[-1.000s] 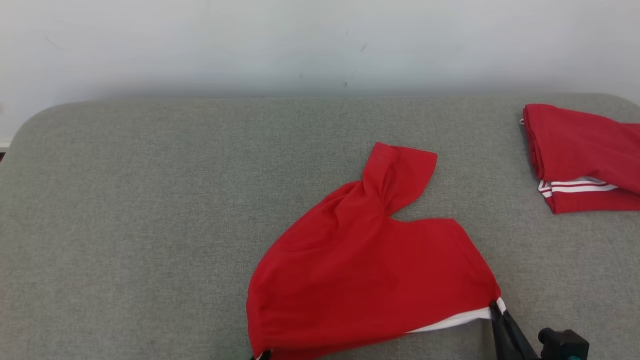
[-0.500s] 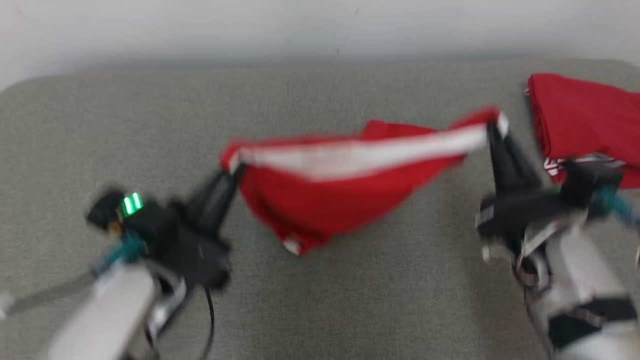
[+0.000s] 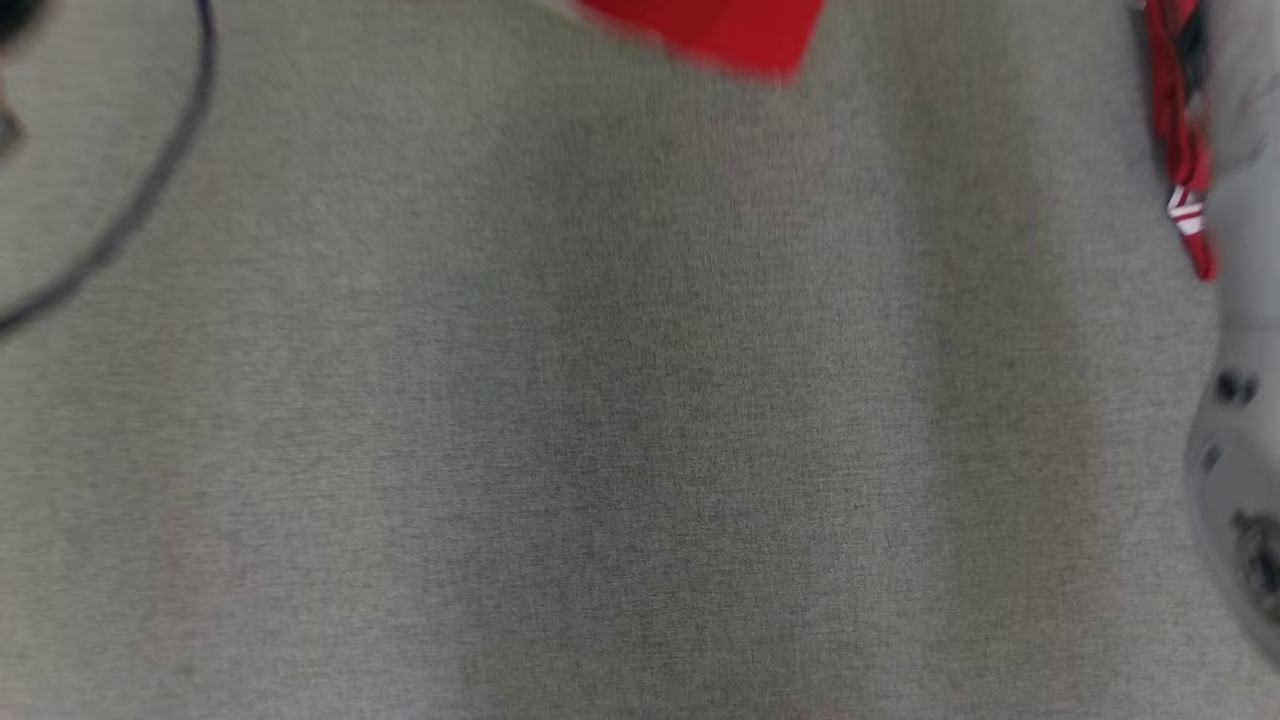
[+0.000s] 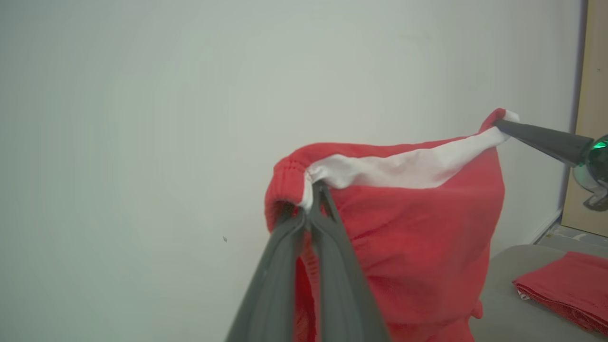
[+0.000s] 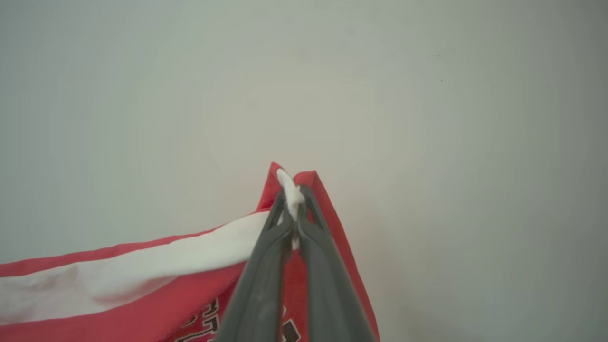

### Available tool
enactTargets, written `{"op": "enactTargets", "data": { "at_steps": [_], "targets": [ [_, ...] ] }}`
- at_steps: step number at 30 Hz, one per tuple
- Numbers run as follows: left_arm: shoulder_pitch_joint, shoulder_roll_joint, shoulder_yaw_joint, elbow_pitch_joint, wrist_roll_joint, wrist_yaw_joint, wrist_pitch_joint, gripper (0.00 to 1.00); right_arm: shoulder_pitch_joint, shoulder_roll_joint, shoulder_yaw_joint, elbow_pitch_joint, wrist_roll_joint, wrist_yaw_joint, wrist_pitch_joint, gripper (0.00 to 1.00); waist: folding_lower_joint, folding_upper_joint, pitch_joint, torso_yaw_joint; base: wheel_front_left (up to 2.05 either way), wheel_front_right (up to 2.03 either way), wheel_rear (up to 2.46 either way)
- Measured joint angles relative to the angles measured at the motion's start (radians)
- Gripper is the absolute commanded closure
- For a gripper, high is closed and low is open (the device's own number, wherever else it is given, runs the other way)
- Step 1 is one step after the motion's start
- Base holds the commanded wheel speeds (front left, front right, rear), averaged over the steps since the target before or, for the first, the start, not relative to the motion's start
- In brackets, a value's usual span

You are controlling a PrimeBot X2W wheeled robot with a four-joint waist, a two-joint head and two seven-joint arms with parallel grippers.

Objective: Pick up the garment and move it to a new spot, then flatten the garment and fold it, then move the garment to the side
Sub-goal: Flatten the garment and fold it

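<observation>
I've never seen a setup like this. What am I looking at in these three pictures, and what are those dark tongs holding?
It is a two-armed robot seen through its own cameras. The blurred picture comes from its head, looking down on a grey padded surface; a pale forearm and a dark cable show at its edges. The other two come from cameras on the wrists, each looking along that arm's two long dark fingers. The left gripper is pinched shut on one end of the white-lined band of a red garment, and the right gripper is pinched shut on the other end, so the garment hangs between them, lifted in front of a plain wall. A second red garment, folded, lies on the surface to one side.
</observation>
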Motion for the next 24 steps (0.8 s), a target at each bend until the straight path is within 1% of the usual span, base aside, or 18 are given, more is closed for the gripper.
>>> {"op": "enactTargets", "data": {
  "at_steps": [3, 6, 9, 13, 18, 21, 24],
  "targets": [
    [-0.144, -0.011, -0.029, 0.055, -0.045, 0.000, 0.008, 1.00, -0.159, 0.010, -0.017, 0.077, -0.028, 0.000, -0.005, 1.00, -0.0001, 0.0000, 0.054, -0.008, 0.00, 0.00, 0.00],
    [-0.254, -0.024, -0.060, 0.105, -0.078, 0.000, 0.000, 1.00, -0.277, 0.018, -0.026, 0.153, -0.060, 0.000, -0.030, 1.00, -0.0002, 0.0000, 0.102, -0.015, 0.00, 0.00, 0.00],
    [-0.330, -0.031, -0.108, 0.140, -0.105, 0.000, -0.011, 1.00, -0.350, 0.026, -0.033, 0.225, -0.088, 0.000, -0.054, 1.00, -0.0001, 0.0001, 0.142, -0.022, 0.00, 0.00, 0.00],
    [-0.388, -0.033, -0.167, 0.184, -0.147, 0.000, -0.030, 1.00, -0.407, 0.042, -0.029, 0.294, -0.102, 0.000, -0.089, 1.00, -0.0002, 0.0001, 0.182, -0.032, 0.00, 0.00, 0.00],
    [-0.394, -0.027, -0.243, 0.212, -0.218, 0.000, -0.084, 1.00, -0.413, 0.045, 0.000, 0.338, -0.086, 0.000, -0.128, 1.00, -0.0002, 0.0001, 0.212, -0.042, 0.00, 0.00, 0.00],
    [-0.327, -0.015, -0.281, 0.197, -0.265, 0.000, -0.135, 1.00, -0.341, 0.036, 0.039, 0.341, -0.063, 0.000, -0.152, 1.00, -0.0002, 0.0001, 0.207, -0.046, 0.00, 0.00, 0.00],
    [-0.241, 0.011, -0.332, 0.140, -0.289, 0.000, -0.165, 1.00, -0.237, 0.016, 0.080, 0.311, -0.009, 0.000, -0.173, 1.00, -0.0003, 0.0000, 0.185, -0.049, 0.00, 0.00, 0.00]
  ]
}}
